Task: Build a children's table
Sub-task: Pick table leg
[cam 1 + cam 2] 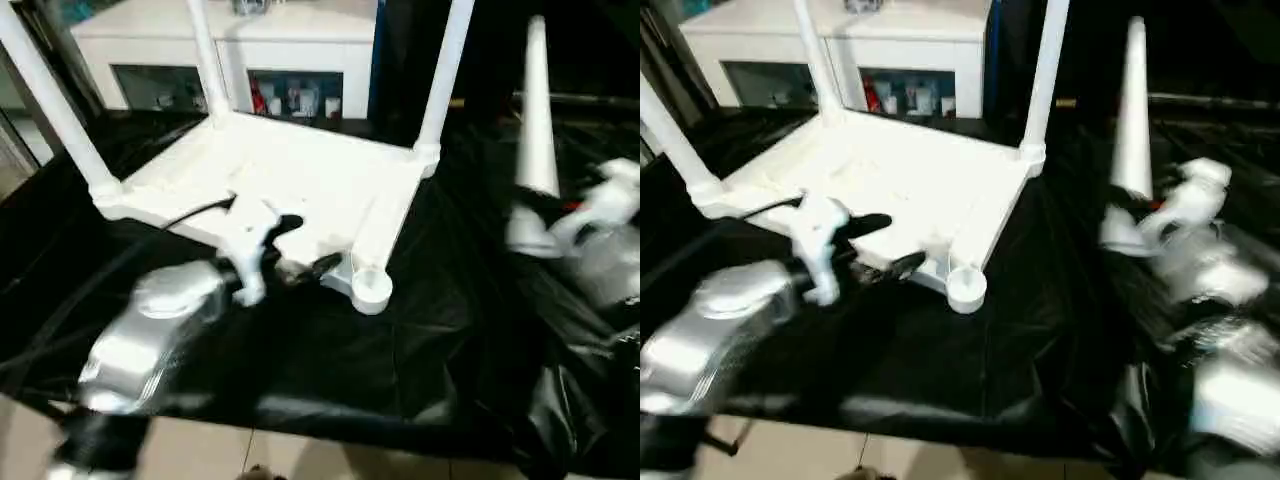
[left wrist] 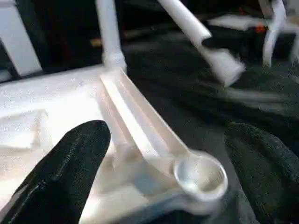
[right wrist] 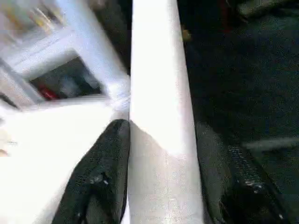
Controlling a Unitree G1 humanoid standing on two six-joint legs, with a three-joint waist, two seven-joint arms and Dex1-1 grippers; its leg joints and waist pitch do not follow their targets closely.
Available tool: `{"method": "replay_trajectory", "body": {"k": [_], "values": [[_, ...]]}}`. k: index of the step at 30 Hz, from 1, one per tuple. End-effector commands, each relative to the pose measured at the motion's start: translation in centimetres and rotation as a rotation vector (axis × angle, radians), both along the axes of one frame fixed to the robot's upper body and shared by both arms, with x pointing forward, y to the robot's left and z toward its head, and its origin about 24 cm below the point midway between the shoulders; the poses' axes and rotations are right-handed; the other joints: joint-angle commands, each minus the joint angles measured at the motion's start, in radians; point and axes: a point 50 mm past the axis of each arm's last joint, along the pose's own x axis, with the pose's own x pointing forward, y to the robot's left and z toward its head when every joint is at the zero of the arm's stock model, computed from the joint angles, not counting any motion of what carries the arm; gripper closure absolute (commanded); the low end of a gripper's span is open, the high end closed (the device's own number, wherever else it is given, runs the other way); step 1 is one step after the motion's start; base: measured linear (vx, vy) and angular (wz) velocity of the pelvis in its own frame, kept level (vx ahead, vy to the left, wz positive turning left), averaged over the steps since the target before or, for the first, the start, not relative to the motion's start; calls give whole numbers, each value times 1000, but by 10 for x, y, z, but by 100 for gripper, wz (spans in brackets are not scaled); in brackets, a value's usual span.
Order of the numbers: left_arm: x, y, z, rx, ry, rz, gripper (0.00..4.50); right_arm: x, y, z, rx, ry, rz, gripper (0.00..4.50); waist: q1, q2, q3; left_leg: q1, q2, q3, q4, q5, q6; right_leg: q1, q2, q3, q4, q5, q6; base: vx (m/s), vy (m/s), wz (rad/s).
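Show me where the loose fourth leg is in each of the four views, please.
Left eye view: loose leg upright, right of the tabletop.
Right eye view: upright, right of centre.
Left wrist view: slanted, beyond the empty corner socket.
Right wrist view: close up, inside the right gripper.
Shared landmark: the mounted leg nearest it.

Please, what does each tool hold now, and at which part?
The right tool holds the fourth leg near its wide lower end. The left tool is open, holding nothing, around the empty socket.
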Motion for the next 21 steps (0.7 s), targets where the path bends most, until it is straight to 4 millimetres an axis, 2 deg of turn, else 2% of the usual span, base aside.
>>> {"method": "replay_trajectory", "body": {"k": [1, 2, 4, 7, 8, 9, 10, 11, 12, 13, 14, 15, 16, 17, 19, 21], "values": [[7, 3, 6, -53, 17, 44, 0, -6, -6, 37, 42, -269, -57, 267, 5, -27, -90, 21, 39, -15, -52, -59, 115, 55, -55, 40, -63, -61, -241, 0, 0, 0], [8, 3, 8, -65, 23, 49, 0, -8, -4, 39, 47, -300, -53, 267, 5, -27, -90, 21, 41, -19, -54, -71, 117, 56, -59, 38, -63, -86, -239, 0, 0, 0], [13, 1, 16, -131, 47, 64, 0, -15, 8, 46, 67, -383, 2, 267, 9, -25, -89, 23, 40, -17, -54, -77, 109, 54, -57, 39, -64, -110, -229, 0, 0, 0], [17, -2, 29, -244, 70, 52, 0, -22, 32, 55, 56, -454, 138, 268, 11, -26, -86, 24, 41, -19, -59, -95, 97, 54, -59, 38, -72, -157, -214, 0, 0, 0], [19, -3, 33, -277, 78, 43, 0, -24, 41, 59, 58, -469, 194, 268, 10, -36, -84, 21, 40, -18, -61, -105, 93, 56, -59, 39, -76, -180, -207, 0, 0, 0], [21, -3, 37, -310, 91, 40, 0, -25, 52, 61, 70, -479, 264, 268, 10, -35, -83, 22, 39, -20, -63, -114, 85, 56, -62, 38, -79, -209, -201, 0, 0, 0], [21, -3, 37, -310, 91, 40, 0, -25, 52, 61, 70, -479, 264, 268, 8, -34, -82, 21, 37, -19, -62, -116, 82, 56, -59, 38, -79, -216, -196, 0, 0, 0], [25, -8, 47, -390, 125, 22, 0, -31, 77, 61, 75, -472, 445, 268, 3, -39, -81, 19, 36, -20, -65, -123, 77, 57, -58, 37, -81, -232, -191, 0, 0, 0], [27, -11, 51, -420, 143, 3, 0, -34, 87, 58, 66, -460, 513, 268, 7, -39, -81, 24, 36, -18, -62, -126, 71, 55, -59, 40, -82, -236, -186, 0, 0, 0], [27, -12, 53, -433, 149, -8, 0, -35, 91, 57, 61, -453, 540, 268, 3, -42, -81, 15, 36, -22, -65, -116, 72, 60, -62, 39, -82, -237, -183, 0, 0, 0], [29, -17, 59, -473, 165, -45, 0, -38, 101, 54, 67, -431, 613, 268, 2, -47, -81, 16, 35, -21, -65, -116, 71, 59, -60, 37, -83, -243, -180, 0, 0, 0], [30, -19, 63, -496, 170, -64, 0, -38, 106, 52, 71, -419, 645, 268, 3, -54, -81, 20, 37, -20, -65, -125, 67, 55, -63, 39, -89, -262, -174, 0, 0, 0], [31, -21, 67, -512, 170, -77, 0, -38, 110, 51, 68, -410, 663, 268, 6, -49, -82, 21, 38, -22, -66, -125, 58, 54, -64, 39, -87, -271, -173, 0, 0, 0], [31, -21, 67, -512, 170, -77, 0, -38, 110, 51, 68, -410, 663, 268, 6, -48, -81, 22, 39, -22, -66, -127, 56, 51, -64, 40, -90, -273, -171, 0, 0, 0], [37, -26, 76, -557, 199, -100, 0, -42, 124, 47, 77, -382, 743, 268, 8, -56, -80, 22, 40, -21, -68, -124, 46, 52, -62, 41, -88, -256, -165, 0, 0, 0], [40, -28, 77, -572, 221, -96, 0, -43, 129, 46, 69, -372, 774, 268, 12, -56, -81, 24, 41, -23, -69, -119, 41, 52, -64, 42, -86, -237, -165, 0, 0, 0]]}}
